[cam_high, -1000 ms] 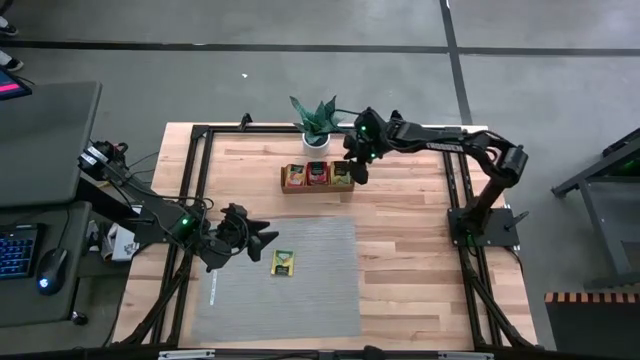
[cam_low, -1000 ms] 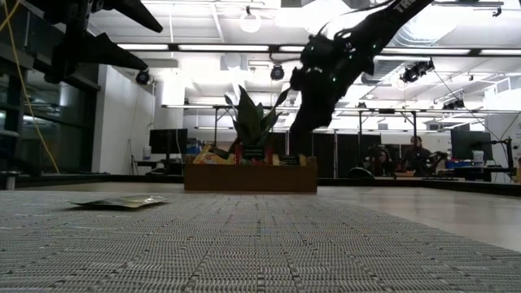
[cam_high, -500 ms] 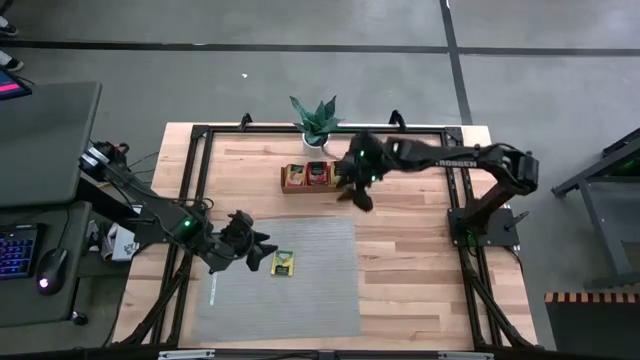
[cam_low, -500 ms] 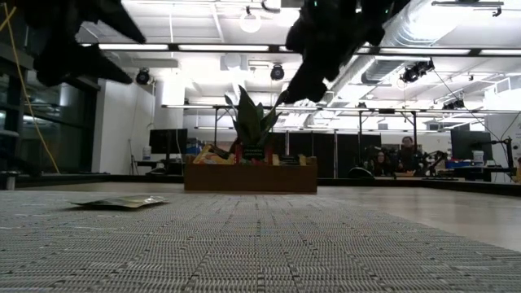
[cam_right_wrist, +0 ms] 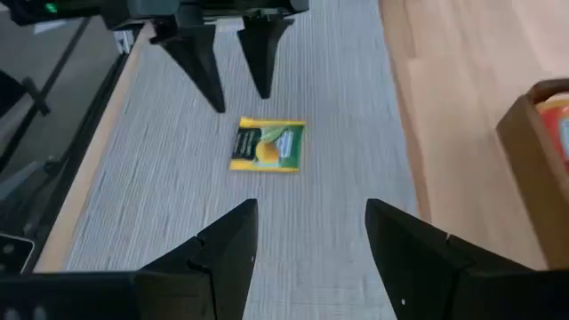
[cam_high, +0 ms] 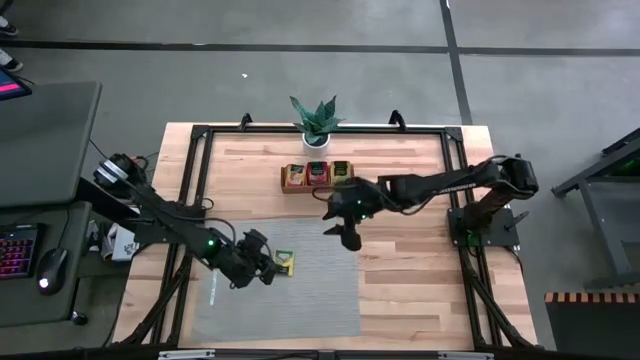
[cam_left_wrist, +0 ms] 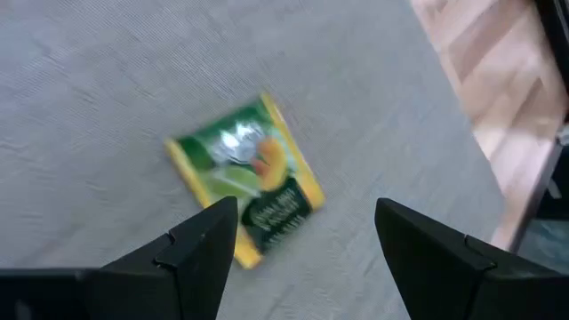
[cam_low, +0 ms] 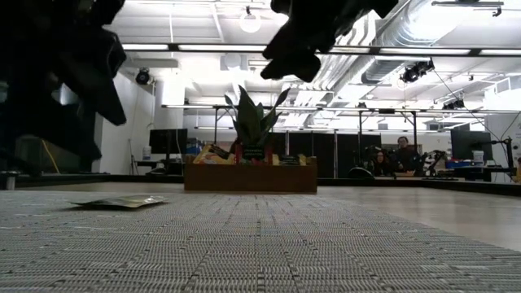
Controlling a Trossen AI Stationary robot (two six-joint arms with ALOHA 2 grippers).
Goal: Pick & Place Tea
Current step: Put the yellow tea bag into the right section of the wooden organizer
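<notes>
One yellow-green tea sachet [cam_high: 284,262] lies flat on the grey ribbed mat [cam_high: 310,300]; it also shows in the low view [cam_low: 120,202] and both wrist views [cam_left_wrist: 244,178] [cam_right_wrist: 268,144]. My left gripper [cam_high: 262,268] [cam_left_wrist: 307,222] is open, hovering just left of the sachet, fingers pointing down at the mat. My right gripper [cam_high: 345,232] [cam_right_wrist: 311,222] is open and empty above the mat's far right corner, facing the sachet. More sachets stand in the brown wooden tray [cam_high: 318,177].
The tray [cam_low: 250,176] sits at the table's far side with a potted plant [cam_high: 316,122] behind it. Bare wood table [cam_high: 410,260] lies right of the mat. The tray's corner [cam_right_wrist: 542,133] shows in the right wrist view. A black frame edges the table.
My right gripper has left the tray and swung toward the near edge and slightly left, out over the mat's far right corner. My left gripper has moved toward the near edge and down, closing on the sachet. The sachet has stayed where it was.
</notes>
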